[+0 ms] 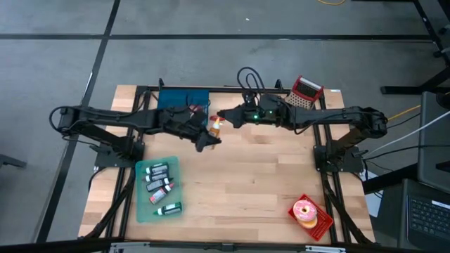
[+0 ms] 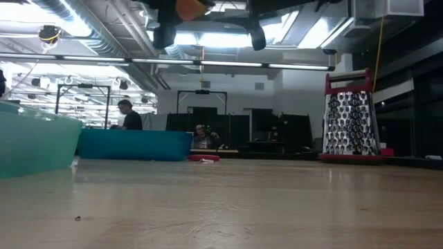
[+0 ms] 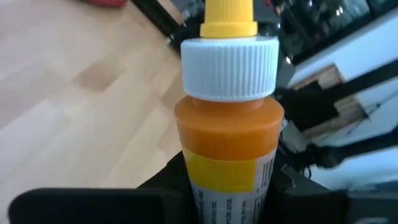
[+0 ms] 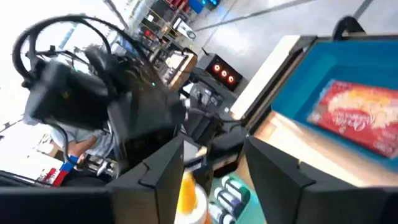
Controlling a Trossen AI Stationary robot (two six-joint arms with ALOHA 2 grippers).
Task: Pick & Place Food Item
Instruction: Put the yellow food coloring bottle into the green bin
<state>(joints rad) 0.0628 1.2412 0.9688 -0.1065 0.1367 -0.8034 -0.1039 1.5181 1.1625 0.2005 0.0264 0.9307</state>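
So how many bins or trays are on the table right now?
3: a blue bin at the far edge, a green tray of small bottles front left, a red tray holding a doughnut front right.

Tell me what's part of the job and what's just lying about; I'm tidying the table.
In the job: orange bottle, left gripper holding it, right gripper open around it.
Lying about: blue bin, grater, green tray of tubes, doughnut on red tray.
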